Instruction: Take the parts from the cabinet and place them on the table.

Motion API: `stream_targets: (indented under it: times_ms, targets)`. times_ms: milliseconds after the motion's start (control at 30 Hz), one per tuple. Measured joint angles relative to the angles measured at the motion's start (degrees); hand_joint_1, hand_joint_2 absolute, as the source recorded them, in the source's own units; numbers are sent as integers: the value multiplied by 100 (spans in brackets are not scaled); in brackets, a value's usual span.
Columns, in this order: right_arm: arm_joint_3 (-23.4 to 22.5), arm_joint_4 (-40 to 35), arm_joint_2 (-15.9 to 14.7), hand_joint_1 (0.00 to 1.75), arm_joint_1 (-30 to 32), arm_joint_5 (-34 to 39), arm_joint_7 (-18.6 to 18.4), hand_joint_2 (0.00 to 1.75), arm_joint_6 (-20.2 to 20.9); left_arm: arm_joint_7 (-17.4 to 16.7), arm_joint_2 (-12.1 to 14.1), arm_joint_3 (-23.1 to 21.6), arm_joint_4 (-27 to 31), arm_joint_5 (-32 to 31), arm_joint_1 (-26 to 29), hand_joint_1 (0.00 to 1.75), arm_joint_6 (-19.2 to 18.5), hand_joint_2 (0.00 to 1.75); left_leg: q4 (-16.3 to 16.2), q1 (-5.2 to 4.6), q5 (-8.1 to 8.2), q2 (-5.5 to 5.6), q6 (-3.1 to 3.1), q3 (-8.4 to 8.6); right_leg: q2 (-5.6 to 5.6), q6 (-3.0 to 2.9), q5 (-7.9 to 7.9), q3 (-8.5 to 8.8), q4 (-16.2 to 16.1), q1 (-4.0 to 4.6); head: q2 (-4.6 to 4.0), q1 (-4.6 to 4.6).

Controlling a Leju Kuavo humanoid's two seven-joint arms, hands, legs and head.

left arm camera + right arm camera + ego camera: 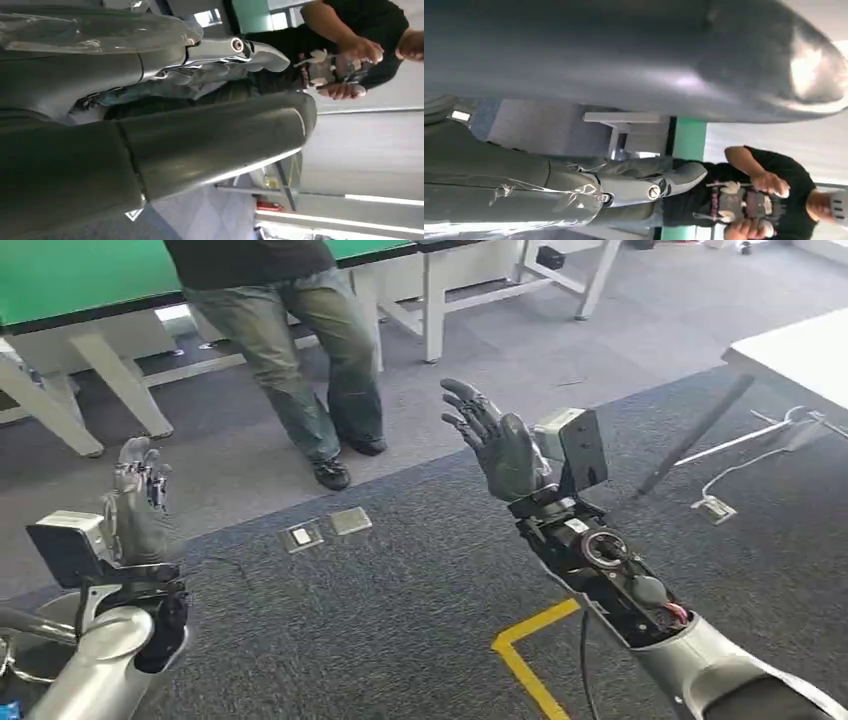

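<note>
Both my arms are raised over the carpeted floor. My left hand (pixel 137 502) stands upright at the left with its fingers extended and nothing in it; it also appears in the left wrist view (pixel 165 125). My right hand (pixel 497 443) is lifted near the middle, fingers spread apart and empty; it also appears in the right wrist view (pixel 624 185). No cabinet or parts appear in these frames.
A person (pixel 300 350) in a black shirt and jeans stands just ahead, in front of a green-topped table (pixel 80 280) with white legs. A white table (pixel 800 350) is at the right. Floor outlet plates (pixel 325 528), a white cable (pixel 740 465) and yellow tape (pixel 525 650) lie on the carpet.
</note>
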State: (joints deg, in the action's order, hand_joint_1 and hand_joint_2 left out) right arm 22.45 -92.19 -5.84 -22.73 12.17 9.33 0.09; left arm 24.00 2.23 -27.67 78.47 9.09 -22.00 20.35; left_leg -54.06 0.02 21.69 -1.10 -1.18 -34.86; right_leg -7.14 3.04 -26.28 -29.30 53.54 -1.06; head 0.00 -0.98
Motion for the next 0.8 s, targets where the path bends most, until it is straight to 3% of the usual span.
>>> stream_targets:
  times_ms: [33,67,133,167,200,233,267,300,333,367,400,467,500,533,567,600,667,700,733,800]
  targets:
    - [-5,0,0,0,-1,0,0,0,0,4,0,0,0,-2,-15,0,0,0,-1,0,11,56,-25,16,321,9,-179,-74,243,-17,0,-33]
    - [-13,0,0,0,-4,-7,7,0,0,2,-4,0,0,0,-18,0,0,0,-3,-3,12,112,-54,26,539,2,-422,-283,725,-11,0,-70]
    - [-11,2,0,0,20,-7,9,0,0,2,-9,0,-2,0,-9,0,-7,0,-8,-28,27,260,-85,32,684,-8,-801,-841,1796,16,0,-158]
    - [-11,2,0,0,43,-7,11,0,0,2,-15,0,-2,2,-3,0,-9,0,-10,-52,33,345,-93,43,697,-26,-822,-1030,2083,22,0,-175]
    - [-15,4,0,0,62,-7,15,0,0,0,-15,0,-4,2,-3,0,-13,0,-11,-69,37,431,-98,60,699,-54,-698,-1066,2049,33,0,-186]
    - [-15,4,0,0,70,-7,22,0,-2,2,-15,0,-4,4,-4,0,-15,0,-12,-79,45,525,-98,85,716,-94,-432,-969,1728,53,0,-201]
    - [-24,2,0,0,67,-7,28,0,-9,2,-15,0,-4,9,-6,0,-20,0,-12,-86,55,613,-94,118,769,-134,-91,-764,1182,66,0,-219]
    - [-29,2,0,0,66,-7,35,0,-9,4,-20,0,-4,9,-8,0,-24,0,-10,-86,73,688,-95,157,905,-174,254,-518,570,74,0,-230]
    - [-35,2,0,0,67,-7,37,0,-9,9,-24,0,-7,9,-7,0,-26,0,8,-62,81,733,-89,162,1188,-215,298,-377,262,81,0,-230]
    - [-39,2,0,0,69,-7,37,0,-9,9,-24,0,-7,11,-22,0,-26,0,2,-68,67,807,-64,130,1212,-224,316,-280,214,71,0,-169]
    - [-37,2,0,0,63,-7,37,0,-9,11,-24,0,-11,15,-15,0,-28,0,0,-19,50,873,-34,98,1147,-232,304,-265,157,110,0,-228]
    - [-33,0,0,0,57,-7,42,0,-2,9,-22,0,-11,17,-2,0,-44,0,44,-10,19,1011,23,94,1006,-256,295,-216,92,118,0,-276]
    - [-26,-2,2,0,30,-9,44,0,0,9,-17,2,-7,17,-12,0,-44,0,17,-64,62,964,39,73,884,-279,276,-69,-172,32,0,-276]
    - [-24,2,2,0,29,-9,39,0,-2,17,-13,0,-7,15,-26,0,-44,0,-120,-86,170,600,70,1,817,-293,305,-34,-211,48,0,-236]
    - [-35,2,0,0,22,-13,55,0,-2,20,-11,0,-9,18,-39,0,-44,0,-460,-69,359,353,121,-166,751,-317,317,-19,-246,51,0,-153]
    - [-42,2,0,0,17,-13,46,0,-2,26,-9,0,-9,18,-40,0,-44,0,-949,-34,565,239,166,-416,675,-317,313,-24,-247,52,0,-155]
    - [-26,4,0,0,41,-13,44,0,2,26,-9,0,-15,20,-19,0,-44,0,-1746,45,793,195,253,-883,509,-314,291,-25,-241,43,0,-85]
    - [-22,11,0,0,43,-13,44,0,2,26,-9,0,-18,26,-17,0,-44,0,-1800,72,755,182,280,-945,454,-302,282,-24,-238,33,0,-63]
    - [-20,22,0,0,43,-13,46,0,2,26,-9,0,-18,33,-16,0,-44,0,-1530,111,530,147,332,-844,355,-274,260,-20,-221,11,0,-40]
    - [-20,35,0,0,42,-13,48,0,2,28,-2,0,-18,33,-20,0,-46,0,-474,143,7,-24,404,-314,209,-205,191,-14,-146,-38,0,4]
